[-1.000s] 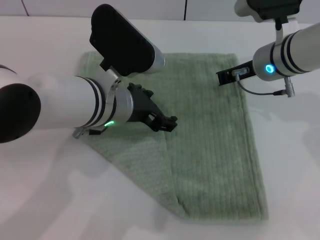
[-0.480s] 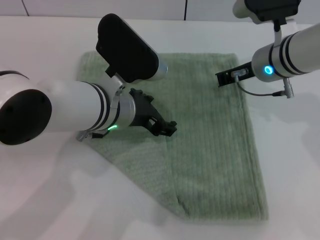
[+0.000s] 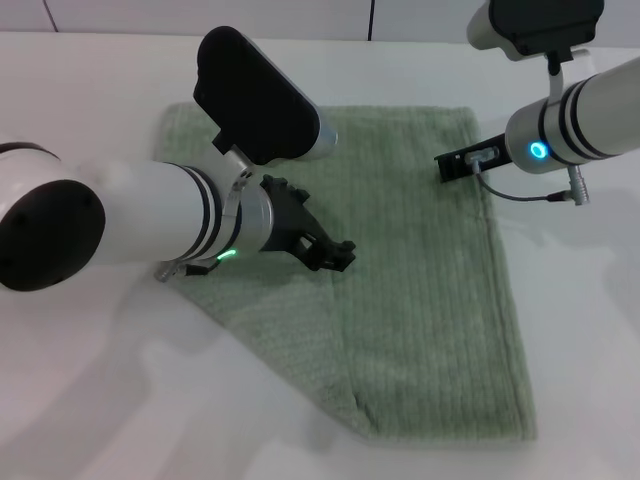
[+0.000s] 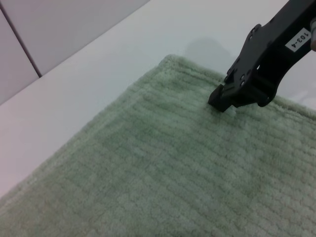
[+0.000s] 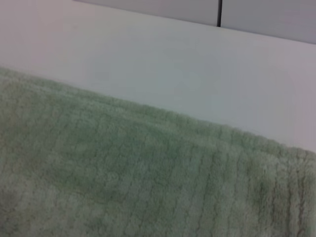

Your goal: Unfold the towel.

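Observation:
The pale green ribbed towel (image 3: 420,300) lies flat on the white table (image 3: 90,400). Its near-left side runs as a diagonal fold line, and its other edges are straight. My left gripper (image 3: 340,255) hovers low over the towel's left-middle part, well inside the diagonal edge. My right gripper (image 3: 443,166) is at the towel's far right corner. In the left wrist view the right gripper (image 4: 221,98) is shut, with its tip resting on the towel (image 4: 148,163) close to the hem. The right wrist view shows only the towel (image 5: 123,173) and its hemmed edge against the table, with the wall behind.
White tabletop surrounds the towel on all sides, with a panelled wall (image 3: 370,15) behind the far edge. My left forearm (image 3: 150,225) covers the towel's left part, and a black link (image 3: 255,95) of that arm covers its far left.
My right gripper has shifted slightly nearer and to the right along the towel's far right corner. The left arm moved a little down earlier and is now nearly still.

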You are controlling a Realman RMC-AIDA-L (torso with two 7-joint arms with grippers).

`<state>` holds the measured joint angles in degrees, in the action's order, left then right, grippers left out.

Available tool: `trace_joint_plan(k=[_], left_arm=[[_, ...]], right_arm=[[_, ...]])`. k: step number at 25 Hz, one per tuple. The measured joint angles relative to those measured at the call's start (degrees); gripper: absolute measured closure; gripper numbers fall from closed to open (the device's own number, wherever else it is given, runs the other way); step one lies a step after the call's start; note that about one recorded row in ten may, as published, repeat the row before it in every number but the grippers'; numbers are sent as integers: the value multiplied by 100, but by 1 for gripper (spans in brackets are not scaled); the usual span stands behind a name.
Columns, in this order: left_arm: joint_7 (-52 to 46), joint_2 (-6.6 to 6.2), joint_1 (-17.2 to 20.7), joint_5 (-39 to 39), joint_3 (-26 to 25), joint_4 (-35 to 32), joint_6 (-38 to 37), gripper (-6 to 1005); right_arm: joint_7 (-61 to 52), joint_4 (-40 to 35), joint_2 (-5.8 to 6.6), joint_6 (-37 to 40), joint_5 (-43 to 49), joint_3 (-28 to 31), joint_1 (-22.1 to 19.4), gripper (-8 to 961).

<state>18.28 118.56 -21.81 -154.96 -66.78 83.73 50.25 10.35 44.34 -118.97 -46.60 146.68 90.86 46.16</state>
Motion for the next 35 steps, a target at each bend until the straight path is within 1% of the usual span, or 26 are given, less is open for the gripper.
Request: trace_joint_plan(k=[7, 16, 20, 27, 31, 32, 34, 35], left_arm=[[0, 1, -4, 0, 17, -43, -35, 158], [-10, 8, -173, 15, 60, -404, -235, 159], [-11, 8, -209, 24, 60, -461, -259, 166], [-154, 9, -431, 10, 60, -740, -169, 179], [-156, 9, -474, 5, 60, -782, -135, 187], [-164, 7, -564, -40, 91, -794, 55, 188], [-164, 7, -564, -40, 91, -794, 55, 192], [-239, 6, -629, -82, 56, -785, 211, 194]], right_arm=[[2, -10, -3, 20, -44, -8, -2, 943], [4, -8, -3, 20, -51, -7, -2, 942], [8, -6, -3, 17, -53, -7, -2, 942], [11, 2, -4, 5, -52, -7, 34, 941], [11, 6, -3, 2, -52, -7, 46, 940], [11, 6, -3, 2, -52, -7, 46, 940], [11, 10, -3, -5, -53, -7, 49, 940], [11, 12, -4, -8, -53, -7, 49, 940]])
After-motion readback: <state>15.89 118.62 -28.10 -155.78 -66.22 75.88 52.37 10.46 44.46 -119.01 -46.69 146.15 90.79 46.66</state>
